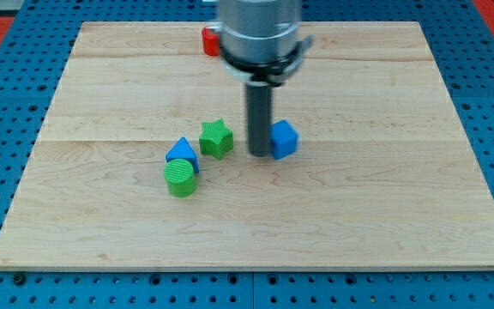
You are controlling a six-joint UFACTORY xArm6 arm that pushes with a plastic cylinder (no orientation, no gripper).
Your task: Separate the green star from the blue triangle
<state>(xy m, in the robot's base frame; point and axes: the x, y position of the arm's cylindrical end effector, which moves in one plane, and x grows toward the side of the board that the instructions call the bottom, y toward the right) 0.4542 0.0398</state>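
Note:
The green star (216, 137) lies near the middle of the wooden board (384, 215). The blue triangle (182, 154) sits just to its lower left, with a narrow gap or light contact between them. My tip (259, 154) rests on the board to the right of the star, apart from it. It stands right against the left side of a blue cube-like block (284, 139).
A green cylinder (180, 178) touches the blue triangle from below. A red block (210, 40) lies near the board's top edge, partly hidden behind the arm's grey body (260, 34). A blue pegboard surface surrounds the board.

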